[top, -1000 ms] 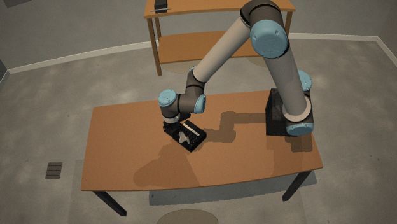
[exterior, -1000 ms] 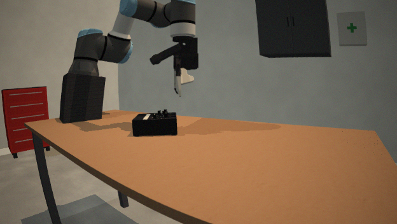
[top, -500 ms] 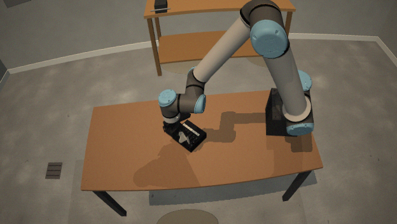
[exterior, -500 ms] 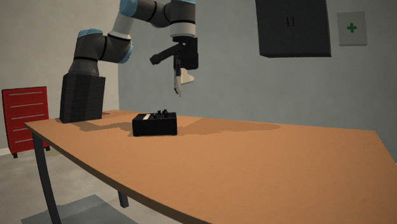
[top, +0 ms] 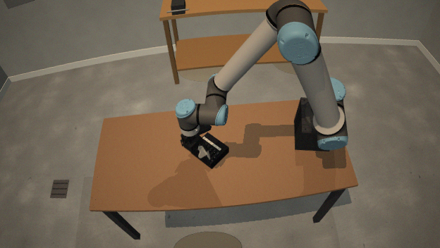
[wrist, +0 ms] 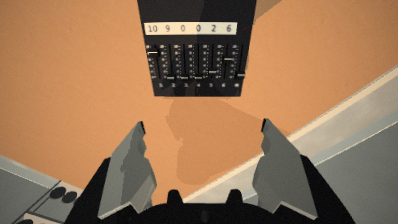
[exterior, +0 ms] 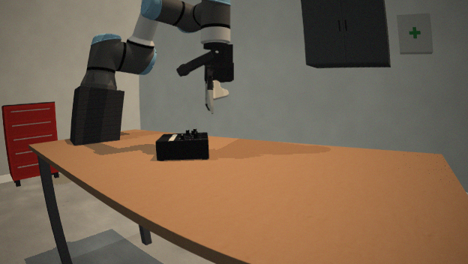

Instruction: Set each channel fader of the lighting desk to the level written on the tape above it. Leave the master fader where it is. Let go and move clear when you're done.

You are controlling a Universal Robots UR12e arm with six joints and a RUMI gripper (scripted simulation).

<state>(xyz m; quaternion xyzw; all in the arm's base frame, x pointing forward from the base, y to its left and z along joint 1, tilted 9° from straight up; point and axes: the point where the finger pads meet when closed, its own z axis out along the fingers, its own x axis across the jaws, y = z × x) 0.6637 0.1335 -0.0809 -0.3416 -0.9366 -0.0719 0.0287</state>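
Note:
The black lighting desk (top: 219, 159) (exterior: 182, 151) (wrist: 197, 10) lies on the table. Its tape (top: 212, 144) (exterior: 172, 137) (wrist: 190, 28) reads 10, 9, 0, 0, 2, 6. In the wrist view, fader 1 (wrist: 153, 52) stands high, somewhat below the top. Fader 2 (wrist: 170, 78), fader 3 (wrist: 184, 78) and fader 4 (wrist: 198, 78) are at the bottom. Fader 5 (wrist: 212, 72) is slightly up, fader 6 (wrist: 228, 59) a little above the middle. The master fader (wrist: 241, 75) is near the bottom. My gripper (wrist: 202, 120) is wide open, empty and above the desk, not touching it.
The wooden table (top: 134, 169) (exterior: 300, 195) carries the arm's black pedestal (exterior: 97, 116) near one end. A shelf table (top: 218, 8) stands behind. A red drawer cabinet (exterior: 31, 140) stands beyond the table, and a dark cupboard (exterior: 346, 45) hangs on the wall.

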